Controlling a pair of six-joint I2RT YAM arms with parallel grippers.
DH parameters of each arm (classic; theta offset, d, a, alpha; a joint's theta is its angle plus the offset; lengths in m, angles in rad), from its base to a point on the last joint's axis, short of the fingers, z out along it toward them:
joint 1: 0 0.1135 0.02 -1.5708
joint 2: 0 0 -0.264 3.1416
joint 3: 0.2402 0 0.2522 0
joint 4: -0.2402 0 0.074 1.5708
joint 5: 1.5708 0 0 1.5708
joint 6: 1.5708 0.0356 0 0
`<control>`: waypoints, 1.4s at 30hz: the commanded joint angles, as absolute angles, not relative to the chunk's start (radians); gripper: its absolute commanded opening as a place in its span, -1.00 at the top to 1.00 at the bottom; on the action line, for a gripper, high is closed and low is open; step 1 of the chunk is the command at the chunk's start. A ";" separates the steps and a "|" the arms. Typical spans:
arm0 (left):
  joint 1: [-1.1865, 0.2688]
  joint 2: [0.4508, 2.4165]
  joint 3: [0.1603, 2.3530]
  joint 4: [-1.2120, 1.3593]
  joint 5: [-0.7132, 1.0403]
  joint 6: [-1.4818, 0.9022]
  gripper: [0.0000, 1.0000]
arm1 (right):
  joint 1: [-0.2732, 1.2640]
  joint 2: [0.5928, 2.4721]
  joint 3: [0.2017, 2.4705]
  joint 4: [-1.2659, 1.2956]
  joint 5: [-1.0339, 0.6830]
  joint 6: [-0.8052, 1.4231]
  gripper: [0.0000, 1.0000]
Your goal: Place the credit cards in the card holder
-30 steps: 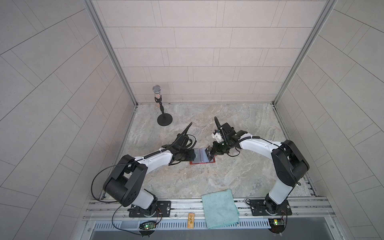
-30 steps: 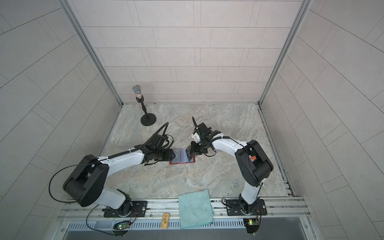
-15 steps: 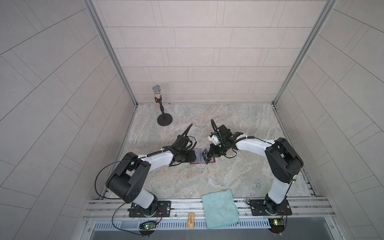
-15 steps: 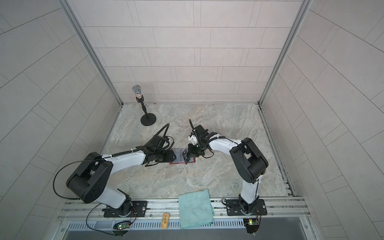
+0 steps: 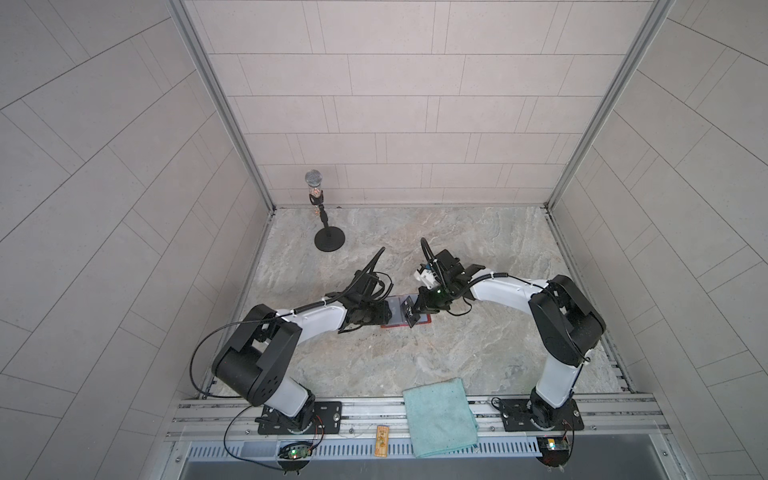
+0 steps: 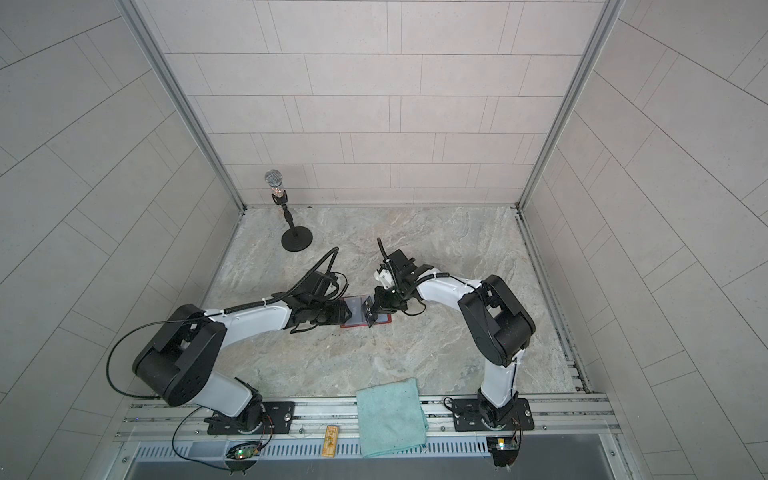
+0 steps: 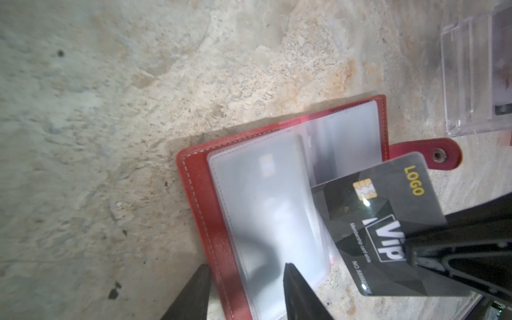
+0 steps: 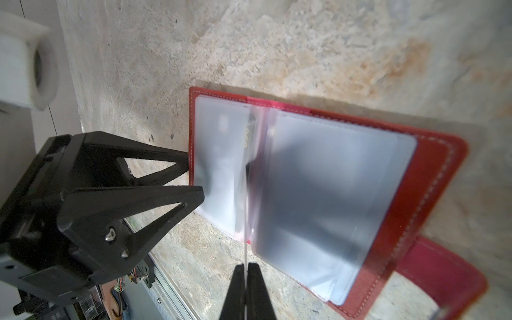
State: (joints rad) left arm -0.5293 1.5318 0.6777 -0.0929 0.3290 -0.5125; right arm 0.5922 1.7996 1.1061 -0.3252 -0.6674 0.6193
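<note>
The black plastic VIP credit card (image 7: pixel 388 221), pinched by one end in the right gripper (image 8: pixel 245 267), tilts over the open red leather-look card holder (image 7: pixel 199 194) on the marble table (image 7: pixel 97 110), apparently aiming for a clear sleeve (image 7: pixel 257 207). The left gripper (image 7: pixel 246 274), jaws spread, straddles the holder's edge, seemingly steadying it.

In a top view we see the red leather-look book-style card holder (image 6: pixel 385 320) lying open on the grey marbled tabletop (image 6: pixel 457 249), clear sleeves facing up. The left gripper (image 6: pixel 344 311) meets it from nine o'clock. The right gripper (image 6: pixel 375 310) comes in from two o'clock, pinching a black rectangular plastic card (image 6: pixel 368 312) tilted on edge over the sleeves. A silver-headed microphone on a black round stand (image 6: pixel 296 240) rises at eleven o'clock, and a folded teal cloth (image 6: pixel 390 417) lies at six.
</note>
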 commanded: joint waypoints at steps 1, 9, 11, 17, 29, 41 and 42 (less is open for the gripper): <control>-0.527 1.549 0.657 -0.114 0.307 -0.524 0.03 | 0.600 1.763 1.114 -0.327 -0.644 0.620 1.00; -0.528 1.547 0.655 -0.114 0.311 -0.525 0.03 | 0.598 1.790 1.115 -0.312 -0.640 0.618 1.00; -0.528 1.545 0.656 -0.115 0.313 -0.526 0.03 | 0.597 1.801 1.116 -0.300 -0.641 0.619 1.00; -0.528 1.544 0.652 -0.115 0.318 -0.523 0.03 | 0.597 1.830 1.116 -0.254 -0.666 0.627 1.00; -0.527 1.548 0.644 -0.115 0.315 -0.520 0.03 | 0.595 1.868 1.076 -0.155 -0.694 0.650 1.00; -0.527 1.555 0.643 -0.118 0.311 -0.516 0.04 | 0.592 1.892 1.050 -0.127 -0.677 0.649 1.00; -0.528 1.557 0.643 -0.119 0.309 -0.517 0.04 | 0.593 1.890 1.047 -0.126 -0.672 0.649 1.00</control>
